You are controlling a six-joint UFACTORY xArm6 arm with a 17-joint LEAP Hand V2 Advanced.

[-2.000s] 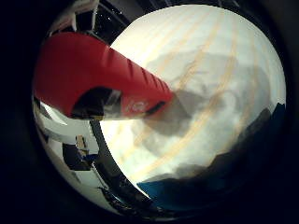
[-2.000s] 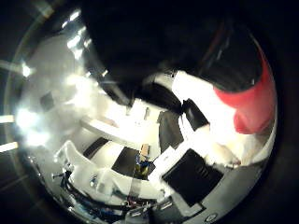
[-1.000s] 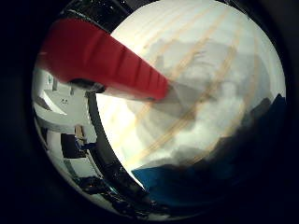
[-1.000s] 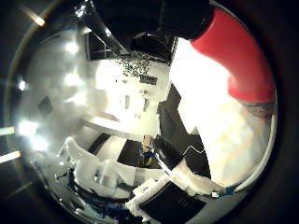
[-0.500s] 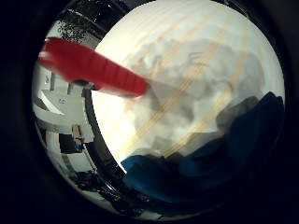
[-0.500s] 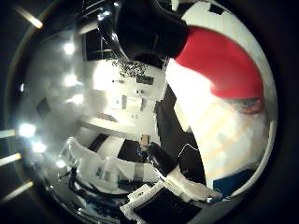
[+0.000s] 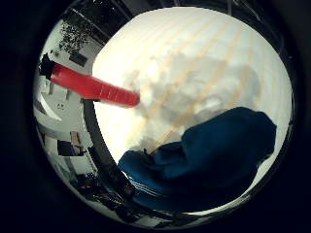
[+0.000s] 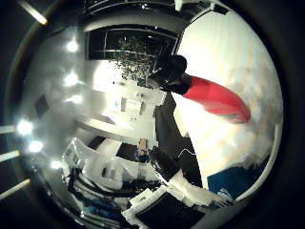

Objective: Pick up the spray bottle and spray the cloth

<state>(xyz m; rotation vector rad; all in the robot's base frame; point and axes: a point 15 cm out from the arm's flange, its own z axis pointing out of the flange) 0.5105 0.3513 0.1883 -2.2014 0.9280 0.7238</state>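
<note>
The spray bottle [image 7: 92,85] is red with a black top. In the right little finger side palm view it rests on the white table [image 7: 185,49], a little way from the palm. A dark blue cloth [image 7: 209,160] lies crumpled on the table beside the bottle, with a gap between them. The right thumb side palm view shows the bottle [image 8: 212,97] with its black top pointing off the table, and a corner of the cloth [image 8: 233,181]. White and black parts of my hand [image 8: 143,196] show at that view's edge. The hand is above the table, away from both.
The table has faint orange stripes and grey shadows near the bottle. Its edge [image 7: 97,136] runs close to the bottle. Beyond it are room furniture [image 8: 124,95], a dark plant [image 8: 133,48] and bright ceiling lights [image 8: 67,46].
The whole picture has shifted: the camera has drawn back from the table. The bottle filled much of the views and is now small. More of the blue cloth shows.
</note>
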